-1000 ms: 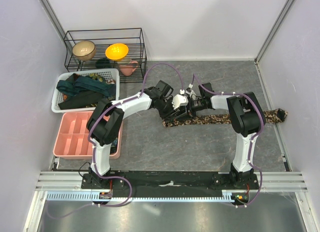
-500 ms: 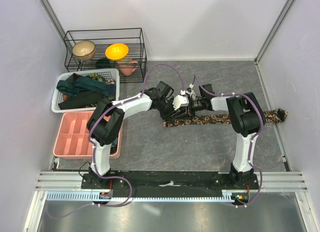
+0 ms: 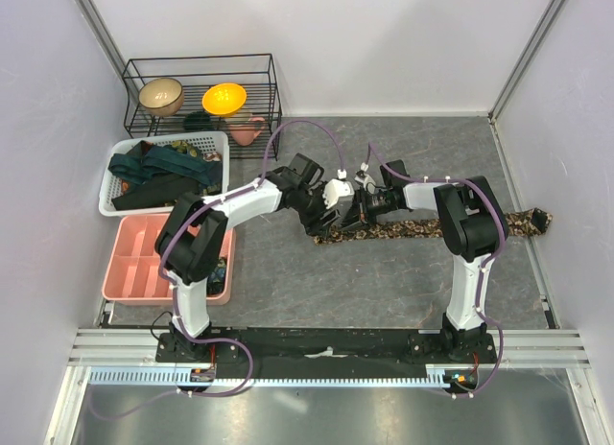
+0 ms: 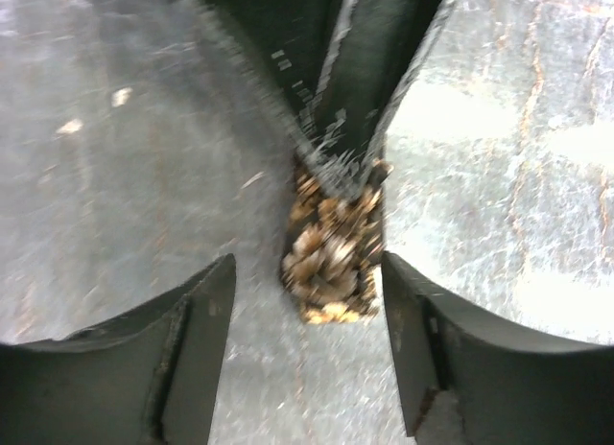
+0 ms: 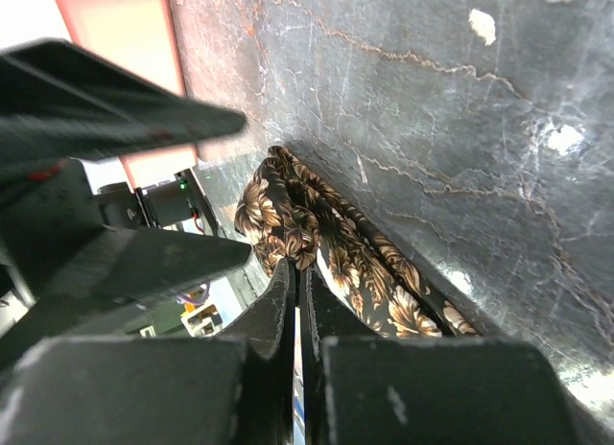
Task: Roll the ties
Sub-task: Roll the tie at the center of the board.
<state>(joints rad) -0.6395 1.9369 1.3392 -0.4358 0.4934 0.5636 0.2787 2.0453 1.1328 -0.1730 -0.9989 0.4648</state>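
A brown-and-tan patterned tie (image 3: 432, 226) lies flat across the table, running right to its dark tip. Its left end is folded up into a small wad (image 4: 331, 268). My right gripper (image 5: 299, 268) is shut on that folded end (image 5: 288, 220), pinching the fabric between its fingertips just above the table. In the top view it (image 3: 351, 211) sits over the tie's left end. My left gripper (image 4: 307, 265) is open, its fingers standing either side of the wad without touching it. In the top view it (image 3: 323, 218) meets the right gripper head-on.
A white mesh basket (image 3: 113, 167) at the left holds several dark teal and black ties (image 3: 158, 172). A pink compartment tray (image 3: 144, 258) lies in front of it. A black wire rack (image 3: 201, 90) with bowls stands at the back left. Walls enclose the table.
My left arm has swung a little to the left and its gripper has opened wider at the tie's left end. The right gripper has closed on the fabric.
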